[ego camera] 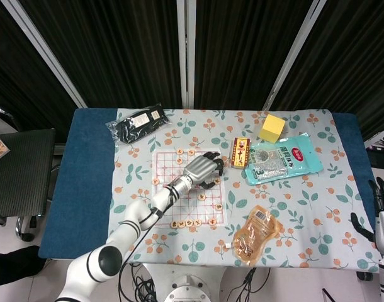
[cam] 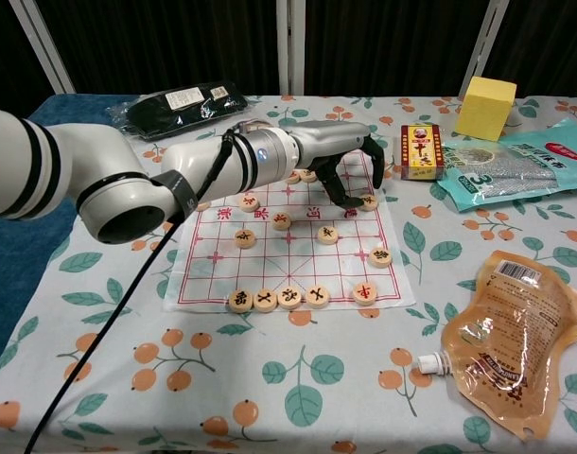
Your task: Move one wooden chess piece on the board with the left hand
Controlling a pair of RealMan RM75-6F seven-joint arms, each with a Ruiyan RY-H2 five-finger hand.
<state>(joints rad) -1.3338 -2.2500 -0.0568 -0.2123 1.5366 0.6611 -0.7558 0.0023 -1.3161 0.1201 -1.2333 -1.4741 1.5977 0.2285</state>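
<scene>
We see the left hand (cam: pixel 343 156) reaching from the left of the chest view across the upper part of the chessboard (cam: pixel 286 236), palm down, fingers curled downward. Its dark fingertips (cam: pixel 350 200) come down right at a wooden chess piece (cam: pixel 368 200) near the board's upper right edge. We cannot tell whether the piece is actually pinched or only touched; the fingers hide the contact in both views.

Head view: same hand (ego camera: pixel 203 170) sits mid-frame over the board's (ego camera: pixel 187 189) upper right quadrant.

Other pieces stay scattered on the board, with a row of pieces (cam: pixel 279 298) along the lower edge in the chest view.

The right hand (ego camera: pixel 381 204) shows at the far right edge of the head view, off the table, fingers apart and pointing up, holding nothing.

Around the board on the floral tablecloth (cam: pixel 222 378):
- black pouch (cam: pixel 173 104), upper left
- yellow block (cam: pixel 487 107), upper right
- small red box (cam: pixel 417 151), just right of the board
- teal pack of cleaning cloths, right edge
- brown spouted pouch (cam: pixel 506 336), lower right
</scene>
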